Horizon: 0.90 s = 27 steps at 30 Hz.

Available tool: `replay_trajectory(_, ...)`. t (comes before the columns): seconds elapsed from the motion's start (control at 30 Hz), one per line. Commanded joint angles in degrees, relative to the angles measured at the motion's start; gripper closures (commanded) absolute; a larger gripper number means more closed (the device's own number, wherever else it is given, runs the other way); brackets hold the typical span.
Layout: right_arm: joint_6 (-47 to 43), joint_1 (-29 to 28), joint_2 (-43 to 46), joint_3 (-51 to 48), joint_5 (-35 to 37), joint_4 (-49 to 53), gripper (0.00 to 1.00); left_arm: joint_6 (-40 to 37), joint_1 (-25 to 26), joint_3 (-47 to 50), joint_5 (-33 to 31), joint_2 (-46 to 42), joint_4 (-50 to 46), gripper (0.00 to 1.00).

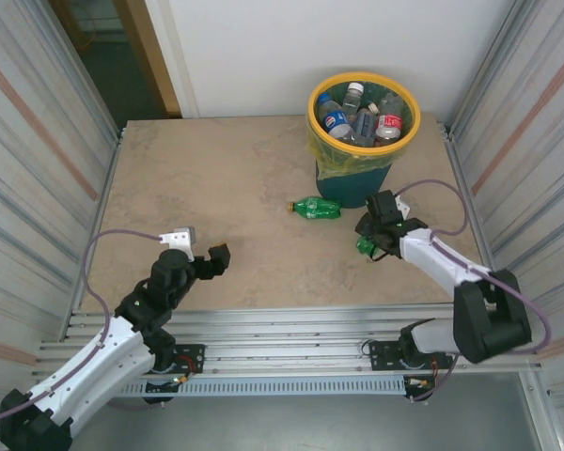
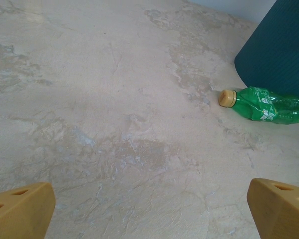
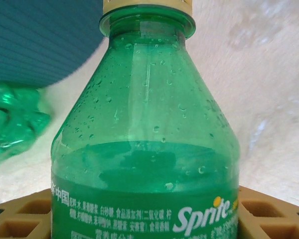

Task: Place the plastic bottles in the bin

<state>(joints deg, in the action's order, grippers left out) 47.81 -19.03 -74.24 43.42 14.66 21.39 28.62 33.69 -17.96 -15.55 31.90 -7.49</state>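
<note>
Top view: round teal bin with yellow rim (image 1: pixel 352 188) at the 1 o'clock of the table (image 1: pixel 216 178), several bottles (image 1: pixel 362 120) inside. My right gripper (image 1: pixel 374 235) sits at its 5 o'clock over a green plastic Sprite bottle (image 1: pixel 363 248); left gripper (image 1: pixel 199 249) spread wide, empty, at 8. Left wrist: crushed green bottle (image 2: pixel 264 104) lies just beside the bin base, cap toward 9. Right wrist gives what top can't: pads (image 3: pixel 271 214) flush on both label sides, which reads as gripped. I'd lift well above the rim before swinging over.

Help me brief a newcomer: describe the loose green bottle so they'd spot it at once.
Find the teal bin at the table's far right. Just left of its base a green bottle lies on its side, cap pointing left. Unlike the Sprite bottle in the right gripper, it is crushed and untouched.
</note>
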Motion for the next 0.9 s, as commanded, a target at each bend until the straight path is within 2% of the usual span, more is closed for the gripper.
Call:
replay_trajectory(0.0, -4.2, 0.5, 6.6, 1.0, 5.1, 6.7, 0.59, 1.1, -0.5, 0.7, -1.3, -1.0, -0.4, 0.01)
replay_trajectory(0.23, -10.1, 1.4, 20.6, 5.9, 8.6, 14.0, 0.6, 1.1, -0.6, 1.0, -1.9, -0.5, 0.1, 0.01)
replay_trajectory(0.37, -13.6, 1.5, 24.8, 9.8, 10.6, 16.9, 0.6, 1.0, -0.5, 1.1, -1.9, 0.1, 0.7, 0.01)
replay_trajectory(0.67, -17.3, 1.6, 26.6, 15.5, 11.2, 18.8, 0.62, 1.1, -0.5, 1.2, -1.6, 0.9, 1.3, 0.01)
replay_trajectory(0.87, -20.2, 1.6, 24.2, 20.0, 9.4, 18.0, 0.62, 1.1, -0.5, 1.2, -1.9, 1.0, 1.3, 0.01)
